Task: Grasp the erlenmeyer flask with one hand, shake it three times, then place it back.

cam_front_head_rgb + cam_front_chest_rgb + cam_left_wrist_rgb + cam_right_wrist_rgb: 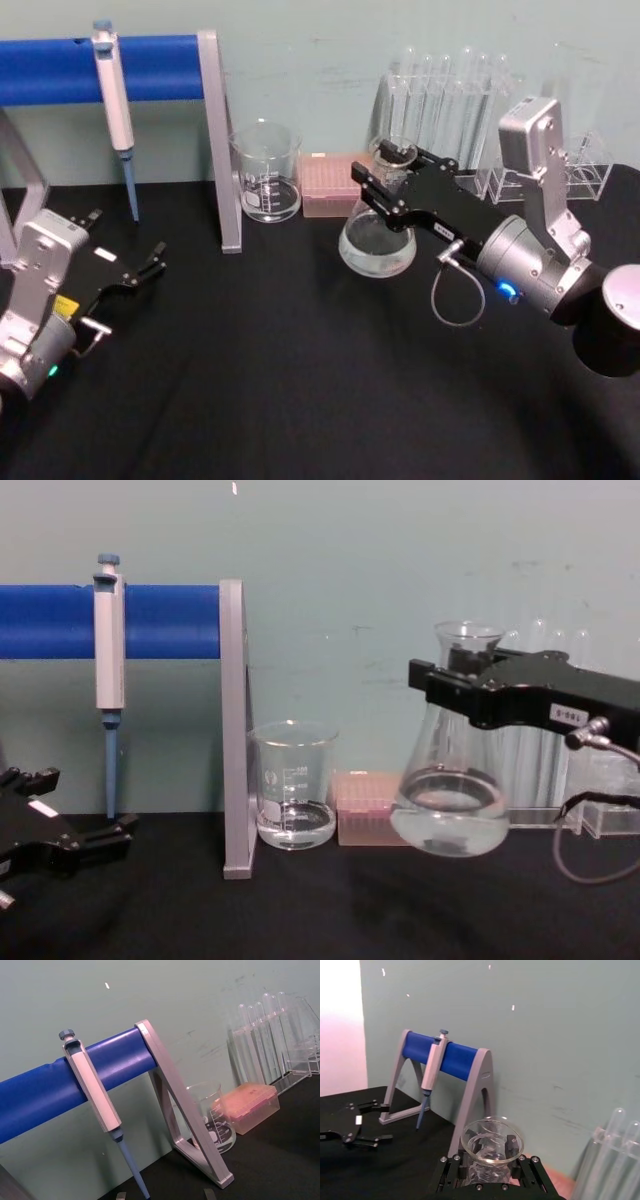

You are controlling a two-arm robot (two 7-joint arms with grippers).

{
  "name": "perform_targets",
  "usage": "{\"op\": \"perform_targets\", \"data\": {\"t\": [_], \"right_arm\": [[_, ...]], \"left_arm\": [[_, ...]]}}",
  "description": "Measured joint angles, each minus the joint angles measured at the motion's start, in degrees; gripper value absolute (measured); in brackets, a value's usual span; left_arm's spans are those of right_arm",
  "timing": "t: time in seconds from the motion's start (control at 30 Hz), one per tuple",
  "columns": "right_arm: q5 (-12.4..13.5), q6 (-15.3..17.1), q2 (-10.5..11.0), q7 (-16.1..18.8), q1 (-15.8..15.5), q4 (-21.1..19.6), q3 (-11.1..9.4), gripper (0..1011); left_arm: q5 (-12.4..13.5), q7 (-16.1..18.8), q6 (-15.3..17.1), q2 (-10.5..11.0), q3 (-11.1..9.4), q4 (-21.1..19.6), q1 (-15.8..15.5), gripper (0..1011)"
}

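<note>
The black bench (300, 390) lies bare at its near edge. At about 8 o'clock on it, the left gripper (125, 238) is held up above the surface, released, its two black fingers spread with nothing between them. It is well apart from the glassware.

From 4 o'clock the right arm reaches in toward the middle. The right gripper (386, 172) is clenched on the neck of the erlenmeyer flask (377, 246), just below the flared rim; in the right wrist view the pads press the glass from both sides. The flask is at about 1 o'clock from the bench's centre, leaning slightly, with clear liquid pooled in its wide base. In the chest view the base is held well clear of the bench.

Farther back, at 10 o'clock from the flask, stands a beaker (268, 178), with a pink box (328, 186) between the two. At 12 o'clock behind the flask is a rack of test tubes (450, 100). At 10 o'clock on the bench a pipette (115, 100) hangs from a blue-barred stand (160, 66).
</note>
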State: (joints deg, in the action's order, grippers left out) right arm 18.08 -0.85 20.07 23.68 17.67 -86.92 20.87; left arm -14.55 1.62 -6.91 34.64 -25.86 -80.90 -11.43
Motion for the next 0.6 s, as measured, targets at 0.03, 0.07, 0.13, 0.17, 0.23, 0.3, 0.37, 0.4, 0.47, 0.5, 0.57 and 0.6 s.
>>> {"op": "perform_targets", "data": {"t": [0.03, 0.07, 0.13, 0.17, 0.23, 0.3, 0.37, 0.4, 0.47, 0.5, 0.57, 0.6], "right_arm": [[0.1, -0.1, 0.0, 0.4, 0.0, 0.1, 0.2, 458], [0.2, -0.1, 0.0, 0.6, 0.1, 0.1, 0.3, 457], [0.4, -0.2, 0.0, 1.1, 0.1, 0.2, 0.7, 458], [0.5, -0.2, 0.0, 1.3, 0.1, 0.2, 0.8, 458], [0.7, -0.2, 0.0, 1.9, 0.2, 0.2, 1.3, 458], [0.9, -0.2, 0.1, 2.3, 0.2, 0.1, 1.6, 458], [1.2, -0.3, 0.2, 3.1, 0.2, -0.1, 2.3, 458], [1.3, -0.3, 0.3, 3.4, 0.2, -0.2, 2.5, 457], [1.6, -0.3, 0.4, 4.1, 0.2, -0.4, 3.1, 458], [1.8, -0.3, 0.4, 4.4, 0.3, -0.4, 3.3, 458], [2.2, -0.5, 0.5, 5.1, 0.4, -0.5, 3.9, 458], [2.3, -0.5, 0.6, 5.4, 0.4, -0.6, 4.1, 457]], "left_arm": [[0.0, 0.0, 0.0, 0.0, 0.0, 0.0, 0.0, 1001], [0.0, 0.0, 0.0, 0.0, 0.0, 0.0, 0.0, 1001], [0.0, 0.0, 0.0, 0.0, 0.0, 0.0, 0.0, 1001], [0.0, 0.0, 0.0, 0.0, 0.0, 0.0, 0.0, 1001], [0.0, 0.0, 0.0, 0.0, 0.0, 0.0, 0.0, 1001], [0.0, 0.0, 0.0, 0.0, 0.0, 0.0, 0.0, 1001], [0.0, 0.0, 0.0, 0.0, 0.0, 0.0, 0.0, 1001], [0.0, 0.0, 0.0, 0.0, 0.0, 0.0, 0.0, 1001], [0.0, 0.0, 0.0, 0.0, 0.0, 0.0, 0.0, 1001], [0.0, 0.0, 0.0, 0.0, 0.0, 0.0, 0.0, 1001], [0.0, 0.0, 0.0, 0.0, 0.0, 0.0, 0.0, 1001], [0.0, 0.0, 0.0, 0.0, 0.0, 0.0, 0.0, 1001]]}}
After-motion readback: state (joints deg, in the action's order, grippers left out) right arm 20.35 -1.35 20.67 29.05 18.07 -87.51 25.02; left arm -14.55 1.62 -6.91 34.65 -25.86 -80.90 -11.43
